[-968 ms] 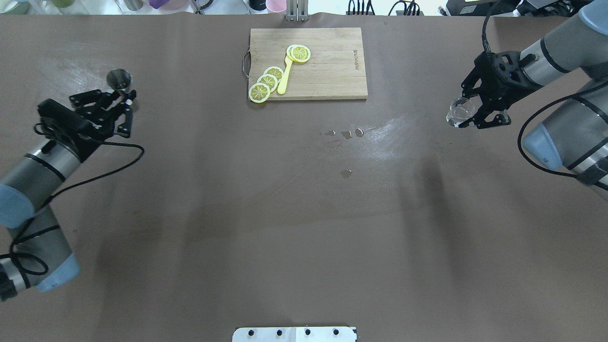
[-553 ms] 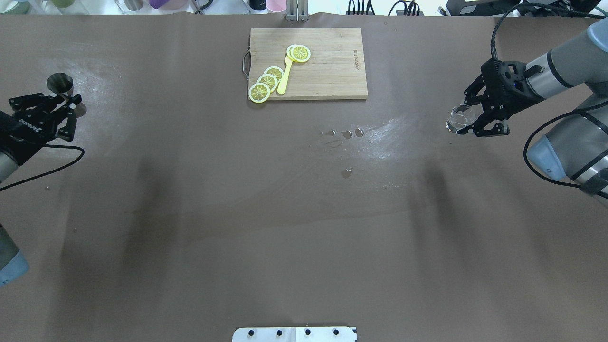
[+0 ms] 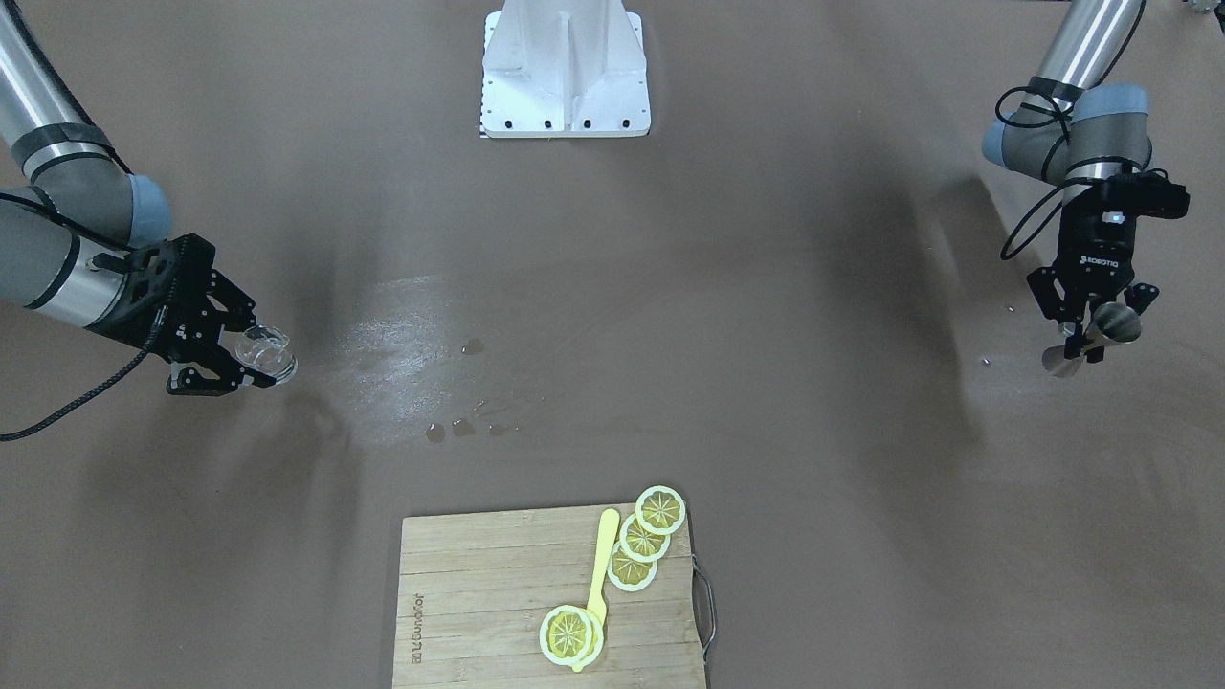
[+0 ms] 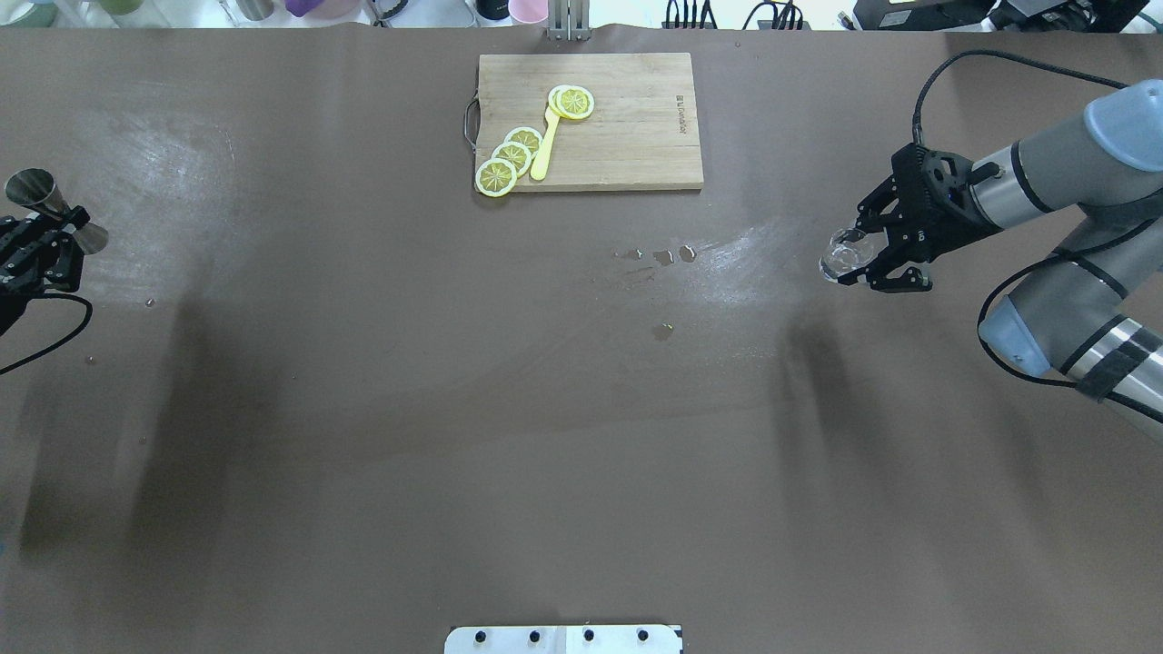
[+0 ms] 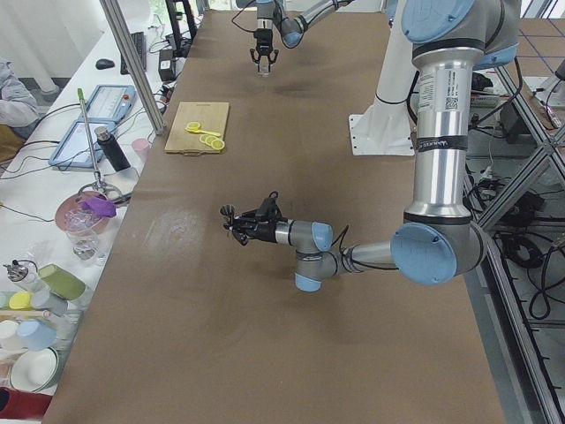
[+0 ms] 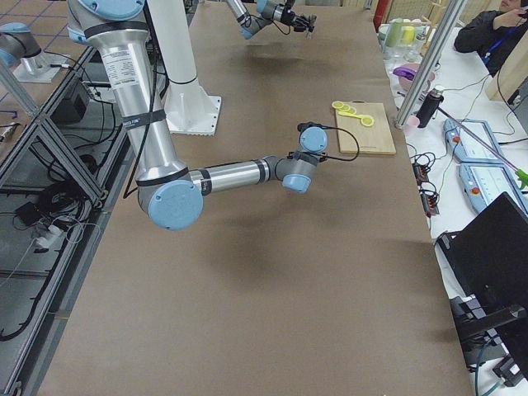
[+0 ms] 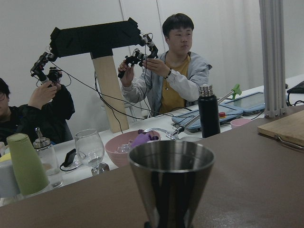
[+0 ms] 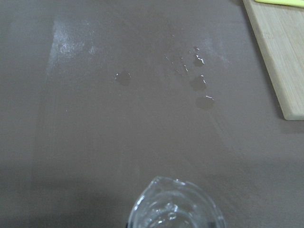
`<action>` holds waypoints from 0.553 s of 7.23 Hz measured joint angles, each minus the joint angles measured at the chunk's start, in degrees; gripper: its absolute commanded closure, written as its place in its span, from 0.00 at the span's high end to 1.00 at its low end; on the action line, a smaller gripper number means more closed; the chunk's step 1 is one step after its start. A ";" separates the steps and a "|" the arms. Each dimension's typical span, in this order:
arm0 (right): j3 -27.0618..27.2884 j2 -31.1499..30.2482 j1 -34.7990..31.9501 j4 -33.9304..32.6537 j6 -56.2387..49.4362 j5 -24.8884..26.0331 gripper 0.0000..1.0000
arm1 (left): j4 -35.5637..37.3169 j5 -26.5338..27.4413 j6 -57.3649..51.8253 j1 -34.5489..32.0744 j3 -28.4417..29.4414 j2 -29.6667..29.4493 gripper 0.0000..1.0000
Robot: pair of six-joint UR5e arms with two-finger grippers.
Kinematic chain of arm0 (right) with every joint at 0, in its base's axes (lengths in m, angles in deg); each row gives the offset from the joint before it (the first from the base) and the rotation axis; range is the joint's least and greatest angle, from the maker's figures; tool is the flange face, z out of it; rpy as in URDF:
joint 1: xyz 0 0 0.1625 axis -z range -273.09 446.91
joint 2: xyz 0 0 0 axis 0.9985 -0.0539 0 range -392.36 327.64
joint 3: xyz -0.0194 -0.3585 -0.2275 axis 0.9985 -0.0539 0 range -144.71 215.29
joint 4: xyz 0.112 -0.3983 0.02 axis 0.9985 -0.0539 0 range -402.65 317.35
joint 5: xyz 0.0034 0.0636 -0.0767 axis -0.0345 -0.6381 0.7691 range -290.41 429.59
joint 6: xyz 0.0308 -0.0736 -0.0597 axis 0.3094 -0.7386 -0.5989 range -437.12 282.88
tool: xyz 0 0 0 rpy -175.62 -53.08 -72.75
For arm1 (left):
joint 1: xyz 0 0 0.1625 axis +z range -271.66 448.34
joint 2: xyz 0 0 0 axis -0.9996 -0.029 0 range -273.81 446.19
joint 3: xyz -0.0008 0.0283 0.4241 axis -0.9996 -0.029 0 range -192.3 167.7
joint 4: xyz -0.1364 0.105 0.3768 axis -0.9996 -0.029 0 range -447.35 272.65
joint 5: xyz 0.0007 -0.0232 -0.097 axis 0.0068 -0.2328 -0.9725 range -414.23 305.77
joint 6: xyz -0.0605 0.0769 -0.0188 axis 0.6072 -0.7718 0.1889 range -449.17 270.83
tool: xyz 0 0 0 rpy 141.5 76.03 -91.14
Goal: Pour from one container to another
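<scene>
1. While both vessels hang well apart above the counter (image 4: 581,454), bring them together first. The left claw (image 3: 1091,330) is clamped on the metal jigger (image 3: 1115,322) at the left edge, and the right claw (image 4: 863,256) grips the small glass (image 4: 840,254) on the right.
2. Meet over the bare middle, near the spilled drops (image 4: 663,257) and clear of the cutting board (image 4: 627,127).
3. Hold the receiving vessel level and steady, with the pouring lip just above its rim.
4. Tilt slowly. Both mouths look narrow, so a fast tip would likely splash more.

Steel jigger (image 4: 25,188) left, clear glass (image 4: 843,254) right (both aloft).
</scene>
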 measured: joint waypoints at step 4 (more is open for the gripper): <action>-2.53 0.12 6.80 9.23 8.31 6.92 0.00 | 6.26 13.33 12.13 7.78 -2.60 7.13 0.00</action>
